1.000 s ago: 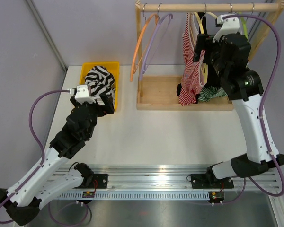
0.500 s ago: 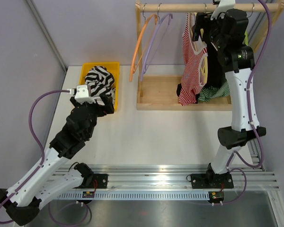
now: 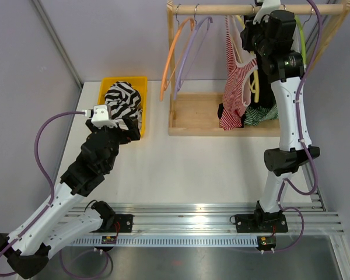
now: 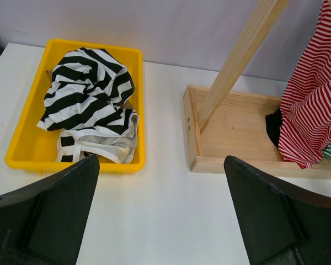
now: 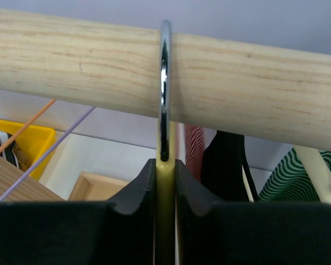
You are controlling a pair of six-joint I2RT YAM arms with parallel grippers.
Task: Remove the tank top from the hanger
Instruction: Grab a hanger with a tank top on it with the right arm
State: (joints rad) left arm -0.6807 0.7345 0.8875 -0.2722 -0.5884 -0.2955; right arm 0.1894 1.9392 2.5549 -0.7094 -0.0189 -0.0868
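Note:
A red-and-white striped tank top (image 3: 236,87) hangs from a pale yellow hanger (image 5: 165,221) whose metal hook (image 5: 164,83) sits over the wooden rod (image 5: 254,105). My right gripper (image 5: 165,182) is up at the rod (image 3: 221,9), shut on the hanger's neck just below the hook. In the top view the right gripper (image 3: 258,17) stands above the tank top. The left gripper (image 4: 163,215) is wide open over the table, holding nothing, and its view shows the tank top's hem (image 4: 314,110) at the right.
A yellow bin (image 3: 108,87) at the back left holds a black-and-white striped garment (image 3: 123,99). Bare orange (image 3: 172,55) and purple (image 3: 189,52) hangers hang on the rod's left. The rack's wooden base (image 3: 198,114) holds a green striped garment (image 3: 259,114). A black garment (image 5: 226,165) hangs beside the held hanger.
The right arm has moved over to the rod and its jaws have closed on the yellow hanger's neck. The left arm has not moved.

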